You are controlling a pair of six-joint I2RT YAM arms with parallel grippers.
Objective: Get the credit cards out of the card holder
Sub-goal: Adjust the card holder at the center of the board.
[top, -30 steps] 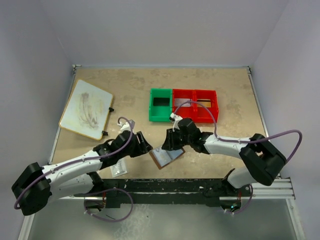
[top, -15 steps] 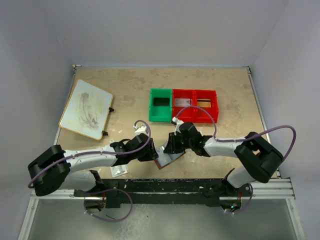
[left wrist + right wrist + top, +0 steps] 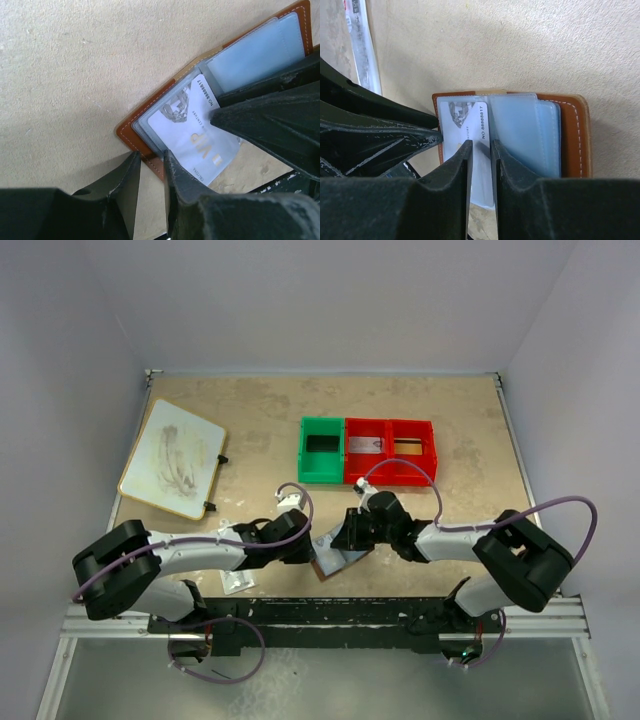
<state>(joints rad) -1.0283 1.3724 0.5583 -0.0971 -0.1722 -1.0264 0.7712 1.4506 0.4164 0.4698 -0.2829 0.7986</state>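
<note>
The brown card holder [image 3: 337, 562] lies open on the table near the front edge, its bluish pockets [image 3: 260, 55] facing up. A silvery credit card [image 3: 190, 140] marked VIP sticks partway out of one pocket [image 3: 470, 117]. My left gripper [image 3: 150, 159] sits at the holder's brown corner [image 3: 131, 135], its jaws a narrow gap apart astride the stitched edge. My right gripper [image 3: 481, 145] comes from the other side, fingertips [image 3: 225, 117] down on the card, with a thin gap through which the card shows. In the top view, both grippers [image 3: 308, 548] [image 3: 350, 538] meet over the holder.
A green bin [image 3: 321, 450] and two red bins [image 3: 390, 452] stand behind; a grey flat piece [image 3: 365, 445] lies in one red bin. A clear speckled packet [image 3: 237, 580] lies by the left arm. A white board [image 3: 172, 458] rests at the far left.
My left arm has reached right to the holder's corner and its jaws have narrowed. The right gripper has narrowed a little and shifted slightly over the card.
</note>
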